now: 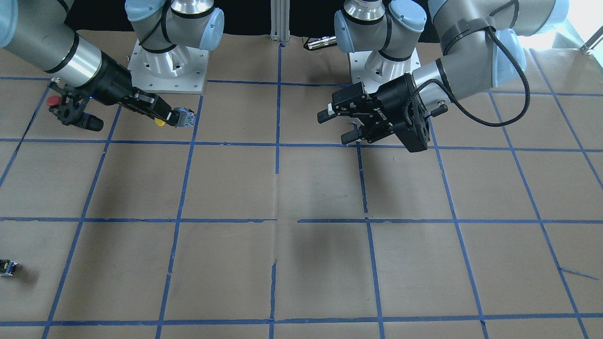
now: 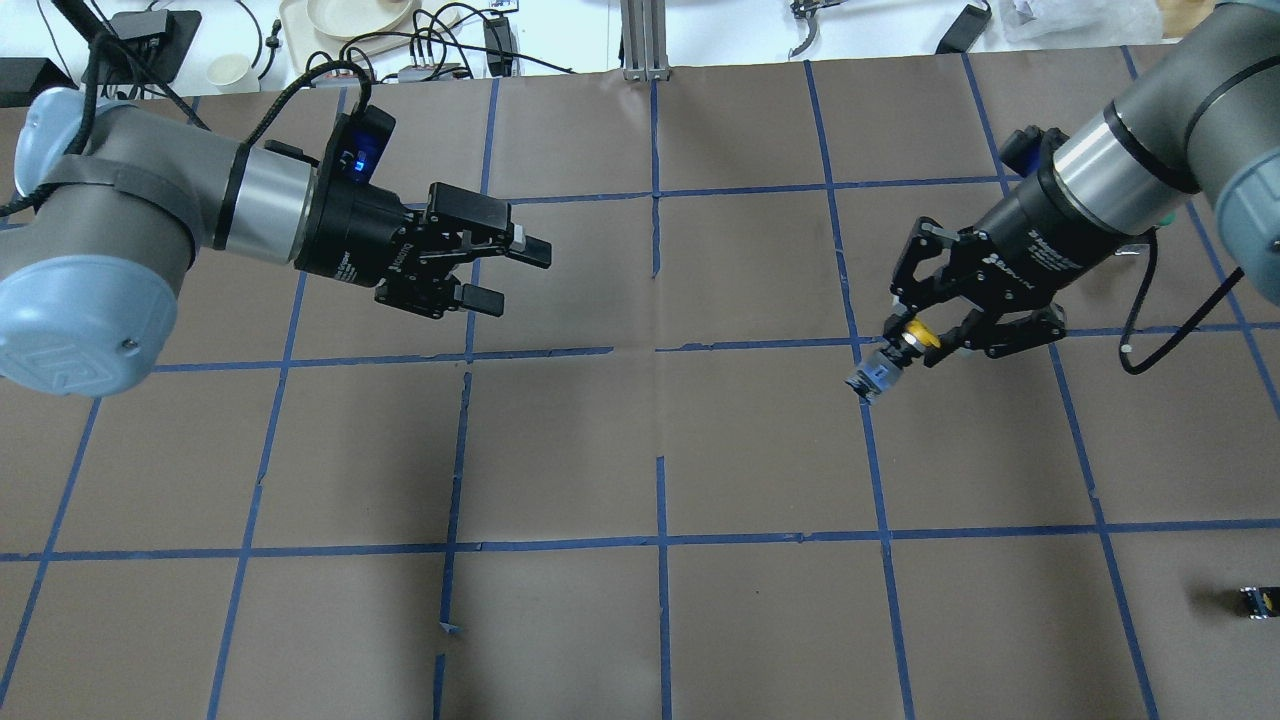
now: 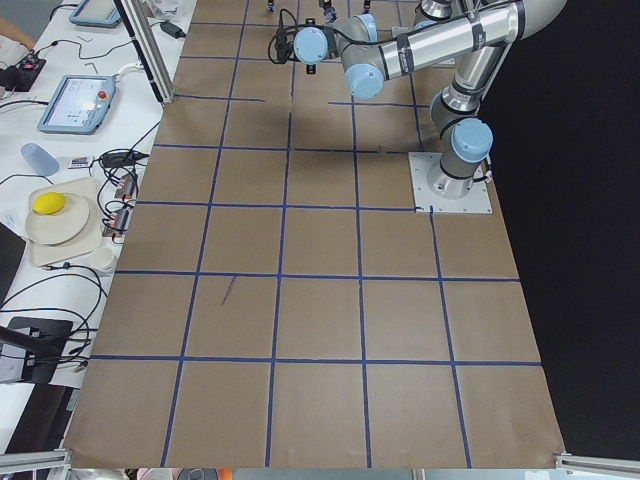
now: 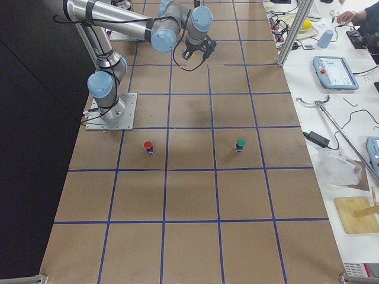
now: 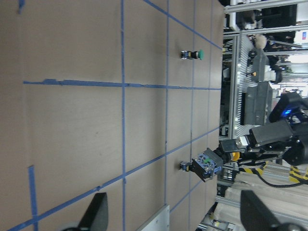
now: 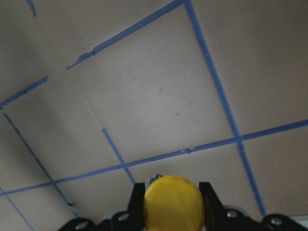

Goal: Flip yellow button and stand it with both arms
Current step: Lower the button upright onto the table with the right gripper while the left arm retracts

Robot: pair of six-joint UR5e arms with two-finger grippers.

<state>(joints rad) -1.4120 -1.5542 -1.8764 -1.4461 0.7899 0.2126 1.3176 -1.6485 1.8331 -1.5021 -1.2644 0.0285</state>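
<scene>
The yellow button [image 2: 893, 357] is held in my right gripper [image 2: 915, 338], which is shut on it near the yellow cap. Its grey-black body sticks out past the fingertips toward the table's middle, off the table. In the front-facing view the right gripper [image 1: 165, 117] holds the yellow button [image 1: 183, 117] at upper left. The right wrist view shows the yellow cap [image 6: 172, 202] between the fingers. My left gripper [image 2: 515, 275] is open and empty, far from the button; it also shows in the front-facing view [image 1: 337, 126]. The left wrist view shows the held button [image 5: 207, 166] from afar.
A red-capped button [image 4: 148, 146] and a green-capped button [image 4: 240, 144] stand on the brown paper near the right arm's end. The red one [image 1: 53, 100] sits behind the right gripper. The green one's black-grey body shows at the left edge of the front-facing view. Blue tape lines grid the table.
</scene>
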